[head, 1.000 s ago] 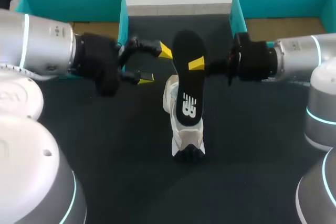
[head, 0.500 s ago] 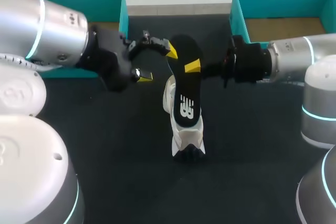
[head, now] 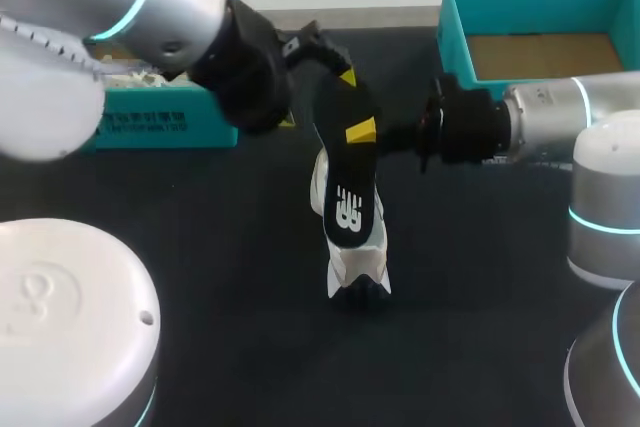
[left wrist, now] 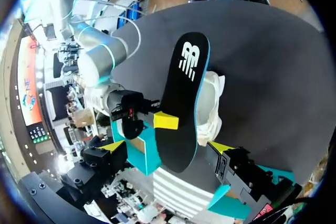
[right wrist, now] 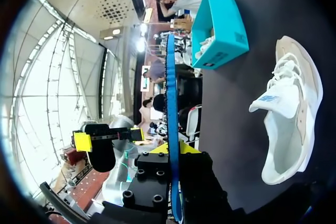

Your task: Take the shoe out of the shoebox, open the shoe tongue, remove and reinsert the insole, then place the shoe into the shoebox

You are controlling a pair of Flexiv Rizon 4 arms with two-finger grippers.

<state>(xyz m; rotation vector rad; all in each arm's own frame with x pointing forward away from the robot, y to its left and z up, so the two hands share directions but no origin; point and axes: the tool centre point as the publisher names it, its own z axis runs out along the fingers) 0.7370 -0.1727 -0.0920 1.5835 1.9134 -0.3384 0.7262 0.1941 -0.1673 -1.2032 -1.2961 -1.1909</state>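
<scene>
Looking along the left hand (left wrist: 167, 147) in the left wrist view, its two yellow-tipped fingers stand wide apart and hold nothing. The near end of the black insole (left wrist: 184, 98) lies between them, and I cannot see either finger touching it. Just ahead, the right hand (left wrist: 167, 120) presses one yellow tip flat on the insole's face; its other finger is hidden behind. A white logo (left wrist: 189, 59) is printed near the insole's far end. The white shoe (left wrist: 211, 106) lies on the dark tabletop (left wrist: 262, 51) beyond the insole.

In the right wrist view the insole (right wrist: 170, 93) is seen edge-on, a thin blue line rising from between the fingers of the right hand (right wrist: 176, 149), which are closed on it. Only this view shows the shoe (right wrist: 289, 108) with its tongue folded out, a small blue mark on it. Across the insole the left hand (right wrist: 109, 137) is spread open, with the left shoebox (right wrist: 218, 30) beyond; its label is too small to read.

In the head view both hands meet at the insole's raised end, above the shoe (head: 350, 257). The right shoebox (head: 455, 22) stands behind the right hand.
</scene>
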